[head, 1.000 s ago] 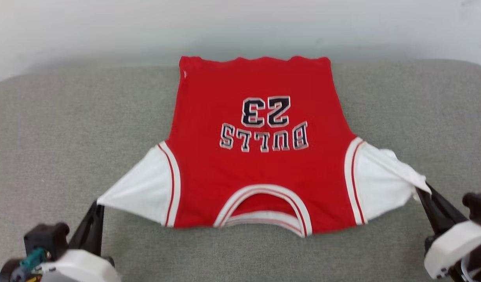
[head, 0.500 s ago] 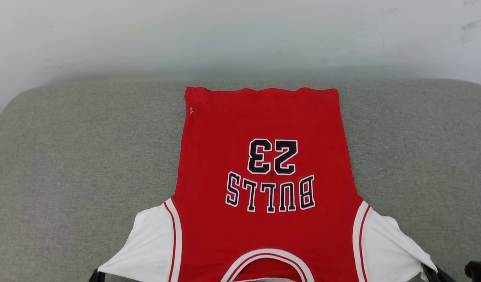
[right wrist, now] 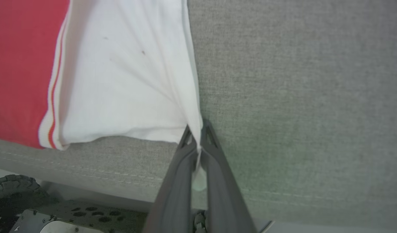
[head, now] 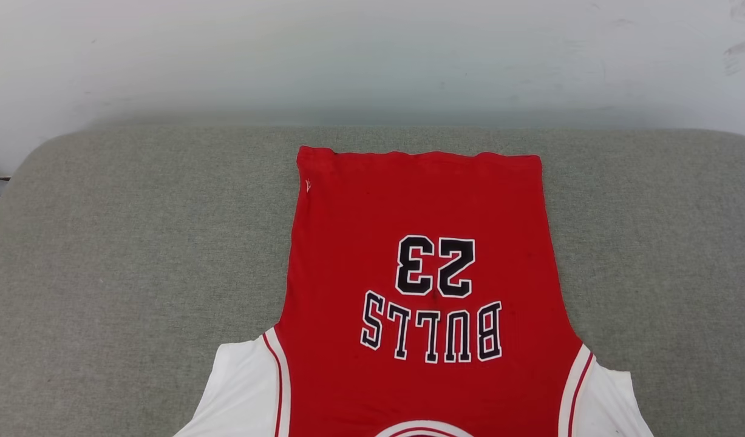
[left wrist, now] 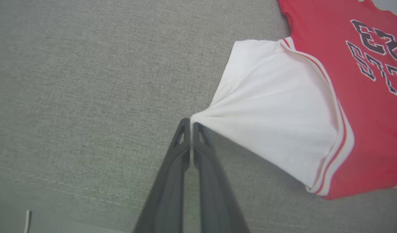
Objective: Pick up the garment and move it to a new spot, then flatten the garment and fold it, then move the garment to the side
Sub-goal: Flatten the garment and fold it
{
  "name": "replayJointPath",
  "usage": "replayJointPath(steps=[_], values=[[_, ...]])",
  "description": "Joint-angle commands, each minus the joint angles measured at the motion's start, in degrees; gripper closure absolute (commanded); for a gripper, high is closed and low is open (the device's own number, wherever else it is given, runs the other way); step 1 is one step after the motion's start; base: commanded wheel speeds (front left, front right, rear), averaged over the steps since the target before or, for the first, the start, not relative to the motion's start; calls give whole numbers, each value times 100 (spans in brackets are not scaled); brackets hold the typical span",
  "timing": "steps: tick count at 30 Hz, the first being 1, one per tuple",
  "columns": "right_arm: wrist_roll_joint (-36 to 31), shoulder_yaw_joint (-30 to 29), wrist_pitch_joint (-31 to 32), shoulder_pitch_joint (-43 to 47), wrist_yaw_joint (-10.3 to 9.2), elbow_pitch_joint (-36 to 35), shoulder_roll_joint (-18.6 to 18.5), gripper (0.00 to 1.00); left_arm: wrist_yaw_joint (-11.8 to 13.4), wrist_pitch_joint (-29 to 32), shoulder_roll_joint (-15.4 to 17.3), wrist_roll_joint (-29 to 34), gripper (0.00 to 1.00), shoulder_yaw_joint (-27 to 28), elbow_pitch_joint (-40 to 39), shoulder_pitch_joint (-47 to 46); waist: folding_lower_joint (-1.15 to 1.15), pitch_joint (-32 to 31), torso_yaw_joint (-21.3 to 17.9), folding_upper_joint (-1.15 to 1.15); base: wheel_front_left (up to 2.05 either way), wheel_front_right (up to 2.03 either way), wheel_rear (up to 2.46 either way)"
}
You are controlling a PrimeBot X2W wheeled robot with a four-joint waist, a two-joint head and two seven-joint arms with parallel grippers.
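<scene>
Spread logo-up at the centre of the head view, on a grey woven cushion surface (head: 135,255): a red short-sleeved jersey garment (head: 421,243) with white sleeves, striped trim and a black-and-white letter logo. Runs lengthwise up the frame, hem toward the top near the pale wall (head: 372,54), collar end cut off by the bottom edge.

Held by both sleeve tips. At the centre of the left wrist view, left gripper (left wrist: 191,124) pressed thin on the point of the left white sleeve (left wrist: 276,119), which is drawn into a taut cone toward the right of the frame. At the centre of the right wrist view, right gripper (right wrist: 197,132) likewise clamped on the right white sleeve (right wrist: 127,84), which fans to the upper left.

Probably flattening now. Hinges on symmetry: one gripper at each end of the sleeve line, crosswise to the long axis, neither nearer. Calls for an even outward pull, or risks skewing the body.
</scene>
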Motion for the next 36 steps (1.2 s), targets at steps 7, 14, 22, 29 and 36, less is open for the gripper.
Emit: replayJointPath(steps=[7, 14, 22, 29, 36], values=[[104, -95, -202, -409, -11, -45, 101, 0, -29, -50, -32, 169, 100, -6, -56, -134, 0, 34, 30, 0, 0, 0, 0], [149, -692, -282, -1418, -8, -920, -236, 0, 54, -64, -91, 460, 100, -61, -379, -414, 0, 248, 197, 0, 0, 0, 0], [109, -558, 549, -3274, -9, -1549, -989, 0, 85, -18, -165, 798, 100, -233, -663, -1010, 0, 818, 544, 0, 0, 0, 0], [397, -17, 2125, -4943, -9, -1363, -1484, 0, -96, -41, -310, 1012, 100, -341, -627, -1606, 0, 1430, 907, 0, 0, 0, 0], [652, 486, 3835, -6148, -9, -683, -1715, 0, -224, -60, -524, 1182, 100, -411, -538, -2032, 0, 1965, 1166, 0, 0, 0, 0]])
